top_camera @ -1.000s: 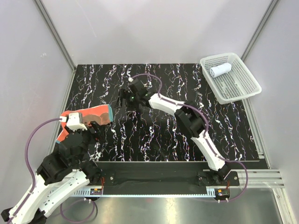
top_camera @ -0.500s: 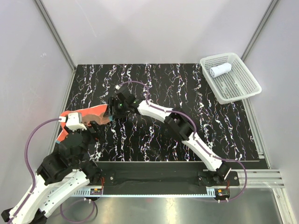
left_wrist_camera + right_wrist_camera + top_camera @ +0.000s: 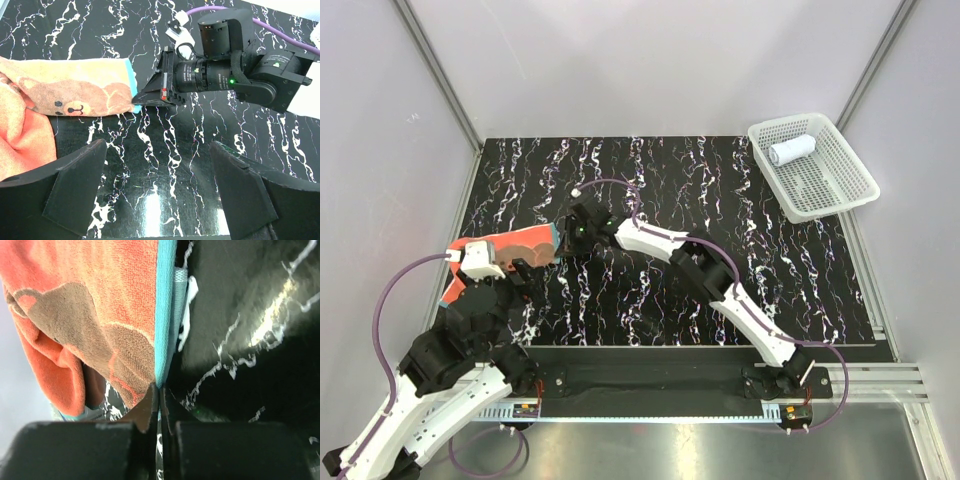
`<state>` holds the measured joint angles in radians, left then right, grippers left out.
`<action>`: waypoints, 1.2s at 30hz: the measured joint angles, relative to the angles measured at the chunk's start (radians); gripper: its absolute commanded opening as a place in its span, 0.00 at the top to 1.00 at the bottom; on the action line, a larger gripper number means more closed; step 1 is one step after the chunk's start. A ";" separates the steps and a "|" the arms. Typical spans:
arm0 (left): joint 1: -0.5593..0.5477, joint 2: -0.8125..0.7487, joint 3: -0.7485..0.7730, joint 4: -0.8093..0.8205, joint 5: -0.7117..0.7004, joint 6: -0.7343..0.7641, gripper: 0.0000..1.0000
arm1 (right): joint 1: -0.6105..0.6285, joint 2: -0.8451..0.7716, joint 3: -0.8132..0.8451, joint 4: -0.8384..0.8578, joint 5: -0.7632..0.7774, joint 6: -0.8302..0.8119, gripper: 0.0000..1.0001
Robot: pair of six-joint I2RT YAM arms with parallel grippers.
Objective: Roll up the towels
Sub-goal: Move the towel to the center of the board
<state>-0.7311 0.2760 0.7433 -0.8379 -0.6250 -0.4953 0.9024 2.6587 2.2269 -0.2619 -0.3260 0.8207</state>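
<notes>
The orange-red towel (image 3: pixel 510 245) lies partly crumpled at the table's left, its teal edge (image 3: pixel 164 315) facing right and a brown bear print (image 3: pixel 75 100) on top. My right gripper (image 3: pixel 560 240) reaches across to that edge. Its jaws are shut on the teal hem (image 3: pixel 160 389), as the left wrist view also shows (image 3: pixel 137 100). My left gripper (image 3: pixel 157 145) hangs open just in front of the towel, over bare table, with nothing between its fingers (image 3: pixel 75 180). The white towel (image 3: pixel 792 150) lies rolled in the basket.
A white mesh basket (image 3: pixel 840 190) stands at the back right corner, partly off the black marbled table (image 3: pixel 720 200). Grey walls enclose the table at the back and both sides. The right arm (image 3: pixel 710 270) stretches diagonally over the table's middle.
The right arm swung left from the table's middle to the orange towel's teal edge, and its jaws went from open to shut on that edge. The left arm stayed put.
</notes>
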 measured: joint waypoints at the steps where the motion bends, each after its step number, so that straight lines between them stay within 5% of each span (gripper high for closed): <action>1: 0.000 0.000 0.000 0.000 0.000 0.000 0.10 | 0.000 -0.012 -0.023 0.010 0.003 -0.001 1.00; 11: 0.002 0.000 0.000 0.000 0.000 0.000 0.10 | -0.035 -0.532 -0.791 0.043 0.148 -0.084 1.00; 17: 0.007 0.001 0.000 0.000 0.001 0.000 0.10 | -0.072 -0.879 -1.117 -0.124 0.341 -0.152 0.98; 22: 0.007 0.001 0.000 0.000 0.001 0.001 0.10 | -0.163 -1.072 -1.276 -0.211 0.421 -0.158 0.43; 27: 0.007 0.001 0.000 0.000 0.001 0.001 0.10 | -0.248 -1.143 -1.336 -0.261 0.471 -0.170 0.39; 36: 0.007 0.001 0.000 0.000 0.001 0.000 0.09 | -0.272 -1.098 -1.262 -0.226 0.461 -0.192 0.52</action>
<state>-0.7242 0.2768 0.7433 -0.8375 -0.6243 -0.4950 0.6308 1.5612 0.9653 -0.4881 0.1352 0.6292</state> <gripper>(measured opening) 0.901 0.495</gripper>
